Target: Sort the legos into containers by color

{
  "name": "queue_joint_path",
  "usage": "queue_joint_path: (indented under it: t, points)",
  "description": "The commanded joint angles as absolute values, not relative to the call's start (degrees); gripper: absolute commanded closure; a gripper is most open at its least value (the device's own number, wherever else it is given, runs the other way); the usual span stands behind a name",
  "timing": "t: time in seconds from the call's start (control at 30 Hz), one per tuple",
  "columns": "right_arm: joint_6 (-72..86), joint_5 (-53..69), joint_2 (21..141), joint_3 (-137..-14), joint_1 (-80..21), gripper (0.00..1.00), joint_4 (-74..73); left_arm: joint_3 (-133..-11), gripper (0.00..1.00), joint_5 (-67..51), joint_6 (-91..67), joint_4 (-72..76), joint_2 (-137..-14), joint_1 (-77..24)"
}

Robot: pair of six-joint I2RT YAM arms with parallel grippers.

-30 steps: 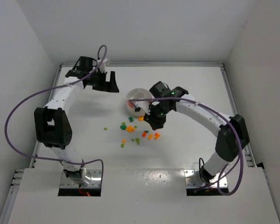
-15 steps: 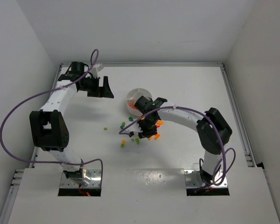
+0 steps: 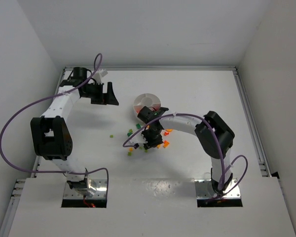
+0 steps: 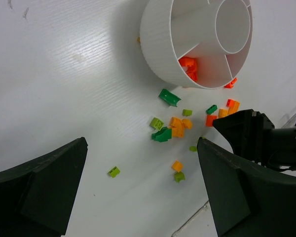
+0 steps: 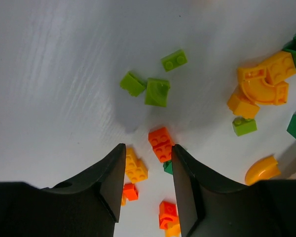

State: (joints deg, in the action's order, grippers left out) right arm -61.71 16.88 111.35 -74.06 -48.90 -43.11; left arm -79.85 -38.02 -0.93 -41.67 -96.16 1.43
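We see the left fingers (image 4: 59,173) gaping empty near the ribbed round dish (image 4: 158,44). The right fingers (image 5: 108,182), half-parted, hold nothing above studded, curved legos (image 5: 160,143).

Bare table (image 3: 91,129) lies between the wide-open left gripper (image 3: 112,95) and the dish (image 3: 149,102). The legos (image 3: 138,136) crowd just in front of the dish wall. The right gripper (image 5: 148,148) hangs low over them with its jaws apart. A red-orange brick (image 5: 161,143) sits in the gap, and a yellow-orange brick (image 5: 136,170) lies just beside one finger. The right arm (image 3: 185,118) arcs across the pile's right side
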Motion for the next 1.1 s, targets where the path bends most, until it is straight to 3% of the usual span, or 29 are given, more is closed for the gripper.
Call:
queue_joint_path:
  t: [0.0,0.33,0.53,0.57,0.67,0.77,1.07]
  points:
    - [-63.02,17.31,112.67,-76.03,-49.22,0.57,-41.66,-79.8,0.0,-39.81,-0.35,-41.66,-95.0,2.55]
    - [-63.02,16.17,116.02,-76.55,-49.22,0.57,-39.64,-78.76,0.0,-40.34,-0.35,-41.66,-95.01,3.6]
    - [-63.02,15.03,116.54,-75.94,-49.22,0.78,-39.02,-78.75,0.0,-40.34,0.18,-41.66,-95.01,3.6]
    - [-63.02,15.03,116.54,-75.94,-49.22,0.85,-39.02,-78.75,0.0,-40.34,0.18,-41.66,-95.01,3.6]
    - [-58.82,15.03,113.13,-75.94,-49.22,0.92,-37.8,-78.75,0.0,-40.34,0.18,-41.66,-95.01,3.6]
    - [-51.54,16.95,110.57,-79.26,-49.22,0.97,-37.79,-77.44,0.0,-40.34,0.79,-40.79,-93.35,3.6]
    - [-29.28,20.92,104.6,-86.92,-48.52,0.99,-34.28,-75.06,0.0,-36.39,-0.35,-38.41,-89.03,3.6]
